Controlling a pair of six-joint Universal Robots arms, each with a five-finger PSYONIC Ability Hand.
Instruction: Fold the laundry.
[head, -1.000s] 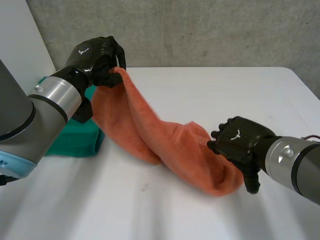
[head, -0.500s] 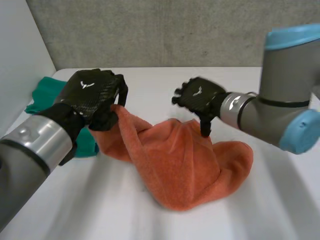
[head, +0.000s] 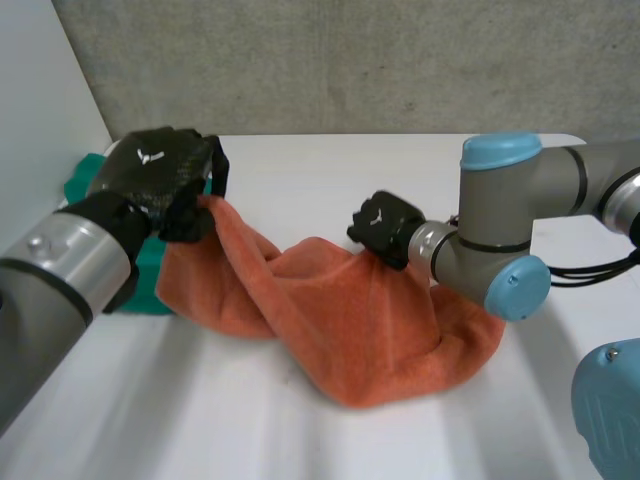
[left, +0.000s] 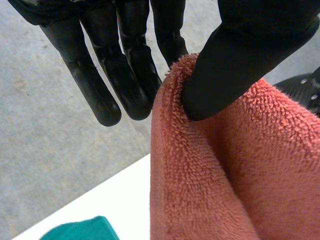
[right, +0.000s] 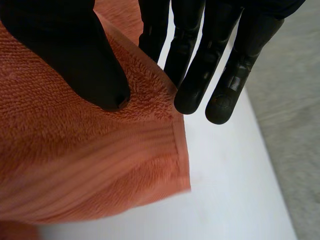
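Towel (head: 350, 330) on table (head: 300, 190), cloth (head: 80, 182) beside its left end

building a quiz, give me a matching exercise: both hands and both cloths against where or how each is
1 left hand
2 right hand
3 orange towel
4 green cloth

a bunched on the table between the hands
b pinches a towel edge beside the green cloth
c pinches the towel near its hemmed corner
d lies at the table's left edge

Pairs: 1-b, 2-c, 3-a, 4-d
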